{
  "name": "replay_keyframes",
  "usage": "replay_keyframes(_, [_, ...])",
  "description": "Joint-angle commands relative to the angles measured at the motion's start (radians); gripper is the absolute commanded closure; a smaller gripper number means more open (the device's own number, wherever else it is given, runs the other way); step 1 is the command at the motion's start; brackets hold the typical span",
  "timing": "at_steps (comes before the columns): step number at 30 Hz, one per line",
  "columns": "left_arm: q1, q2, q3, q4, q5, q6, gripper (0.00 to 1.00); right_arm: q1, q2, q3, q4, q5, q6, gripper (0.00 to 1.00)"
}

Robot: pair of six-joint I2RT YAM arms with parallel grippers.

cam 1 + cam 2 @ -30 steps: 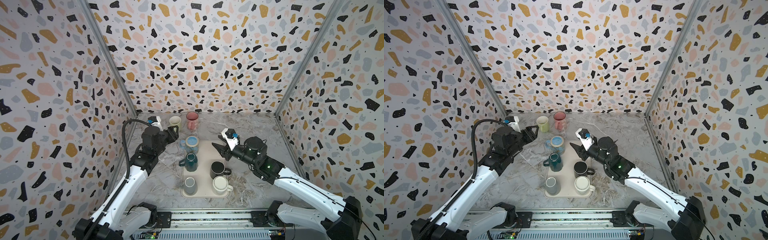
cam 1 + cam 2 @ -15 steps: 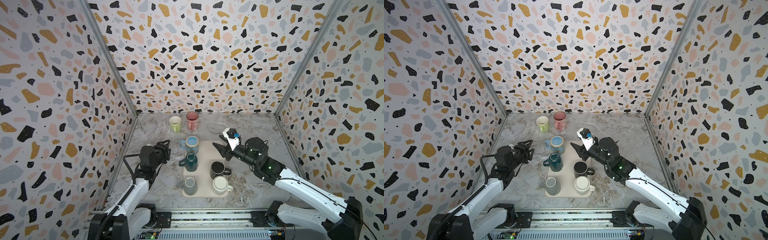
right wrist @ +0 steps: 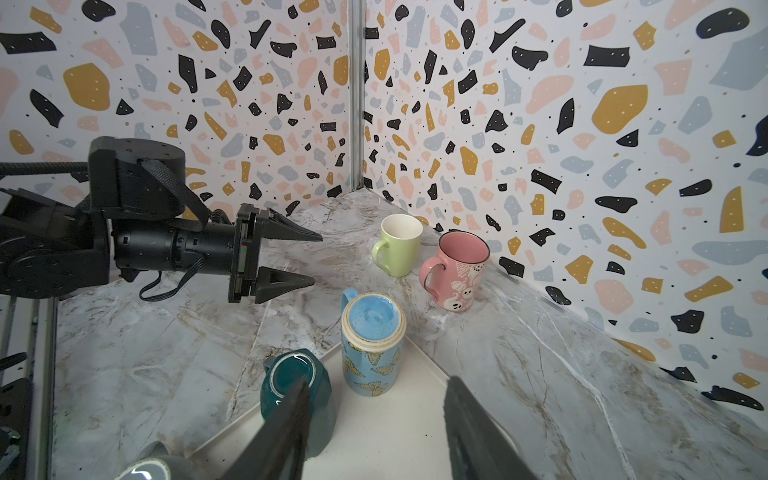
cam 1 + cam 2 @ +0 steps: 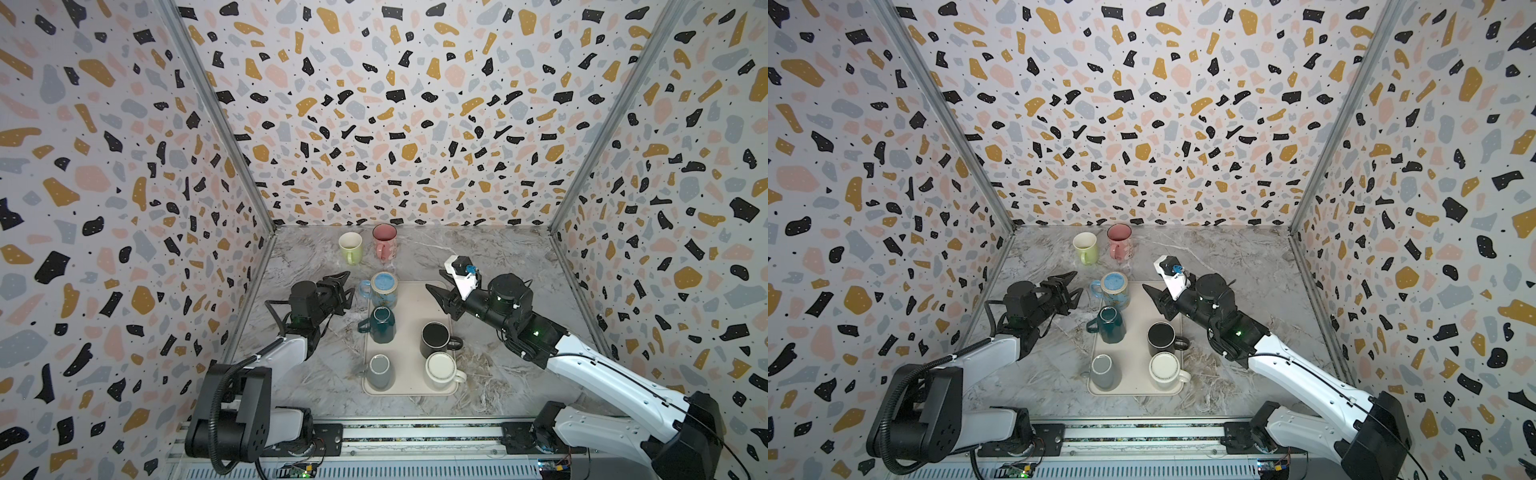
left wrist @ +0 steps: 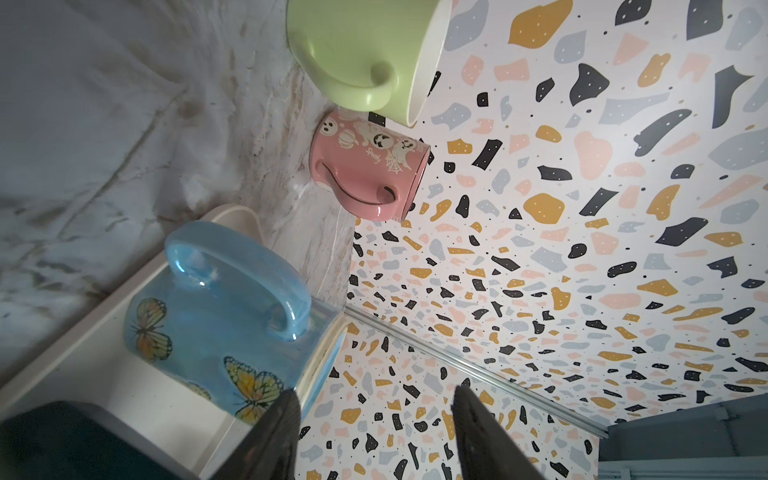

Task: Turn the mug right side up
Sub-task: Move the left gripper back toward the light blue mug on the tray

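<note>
Three mugs stand upside down on the cream tray: a blue butterfly mug at its far left corner, a teal mug in front of it and a grey mug nearest the front. My left gripper lies low just left of the butterfly mug, open and empty, not touching it. In the left wrist view that gripper has the mug's rim beside one finger. My right gripper hovers open over the tray's far right corner.
A black mug and a cream mug stand upright on the tray's right side. A green mug and a pink mug stand upright near the back wall. Terrazzo walls close in the left, back and right.
My left arm has dropped from high near the green mug and drawn back to sit low beside the butterfly mug, its jaws a little narrower. The right arm has barely moved.
</note>
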Motion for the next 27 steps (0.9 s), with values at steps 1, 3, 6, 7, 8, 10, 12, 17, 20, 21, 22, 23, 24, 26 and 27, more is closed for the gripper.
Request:
replay_keyframes(1, [-0.019,0.040,0.024,0.067,0.012,-0.036,0.42,-0.011,0.000,0.012,0.028,0.009,0.008,0.46])
replay_keyframes(3, [-0.032,0.074,0.035,0.077,0.013,-0.046,0.43,-0.018,0.001,0.014,0.024,0.007,0.005,0.46])
replay_keyframes(6, [-0.047,0.123,0.052,0.077,0.004,-0.055,0.44,-0.030,0.001,0.015,0.022,0.004,0.005,0.46])
replay_keyframes(7, [-0.051,0.138,0.057,0.082,0.000,-0.059,0.44,-0.035,0.003,0.017,0.021,0.001,0.004,0.46])
replay_keyframes(8, [-0.054,0.153,0.064,0.088,-0.001,-0.062,0.45,-0.039,0.003,0.017,0.022,-0.001,0.003,0.46])
replay_keyframes(10, [-0.058,0.178,0.076,0.092,-0.007,-0.066,0.45,-0.045,0.002,0.016,0.022,-0.003,0.003,0.46])
replay_keyframes(12, [-0.059,0.197,0.082,0.102,-0.018,-0.073,0.46,-0.051,0.002,0.018,0.021,-0.005,0.003,0.46])
replay_keyframes(17, [-0.060,0.243,0.102,0.126,-0.050,-0.072,0.47,-0.065,0.003,0.018,0.021,-0.008,0.002,0.46])
replay_keyframes(20, [-0.061,0.281,0.118,0.150,-0.046,-0.081,0.48,-0.071,0.003,0.018,0.021,-0.009,0.001,0.46])
replay_keyframes(21, [-0.062,0.292,0.119,0.167,-0.044,-0.089,0.48,-0.073,0.003,0.019,0.021,-0.010,0.001,0.46])
replay_keyframes(22, [-0.065,0.303,0.122,0.185,-0.040,-0.099,0.48,-0.075,0.002,0.018,0.021,-0.010,0.001,0.46])
replay_keyframes(23, [-0.066,0.313,0.124,0.198,-0.039,-0.105,0.48,-0.077,0.002,0.019,0.021,-0.010,0.001,0.46])
replay_keyframes(24, [-0.069,0.323,0.128,0.210,-0.038,-0.110,0.49,-0.079,0.005,0.018,0.021,-0.010,0.001,0.46])
replay_keyframes(26, [-0.075,0.340,0.135,0.219,-0.039,-0.114,0.49,-0.081,0.006,0.016,0.021,-0.011,0.001,0.46])
replay_keyframes(27, [-0.078,0.348,0.138,0.223,-0.038,-0.116,0.49,-0.082,0.006,0.016,0.021,-0.011,0.001,0.46])
